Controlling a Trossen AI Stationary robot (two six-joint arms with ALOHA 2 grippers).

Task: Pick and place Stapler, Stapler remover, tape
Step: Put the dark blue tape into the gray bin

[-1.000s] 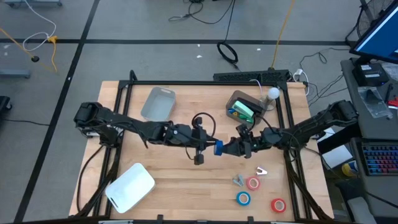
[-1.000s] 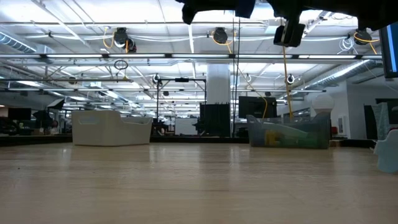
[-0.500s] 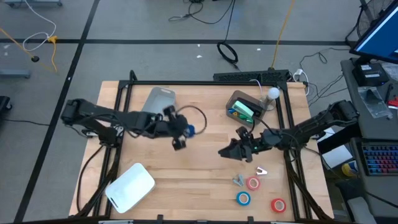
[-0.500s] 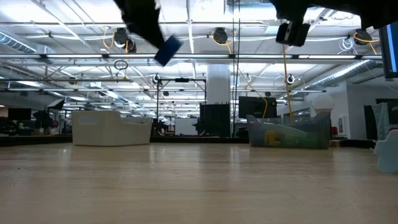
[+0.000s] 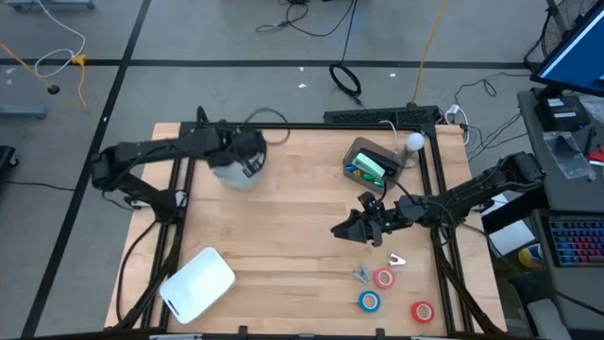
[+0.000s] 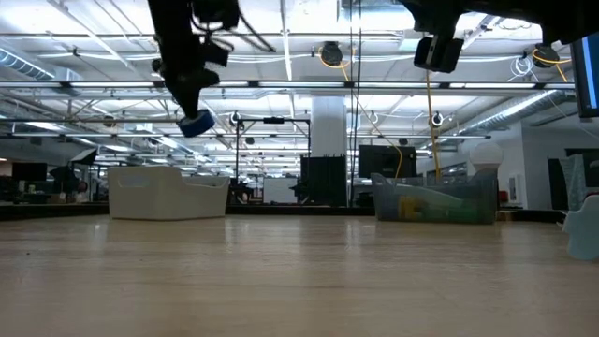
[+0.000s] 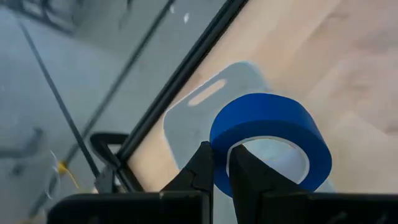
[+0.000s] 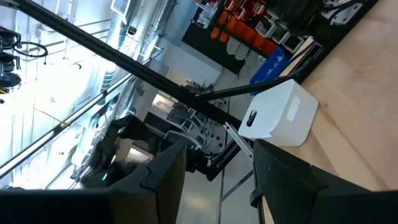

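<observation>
Blue tape roll [image 7: 268, 140] sits pinched by its wall in your left gripper [image 7: 219, 167], above the grey bin [image 5: 234, 162]; your right gripper [image 5: 343, 229] hangs part open, empty, mid-table.

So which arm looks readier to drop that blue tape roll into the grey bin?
The left. Its left gripper is shut on the blue tape roll and hangs right above the grey bin. The right gripper is open, empty and hangs over mid-table.
</observation>
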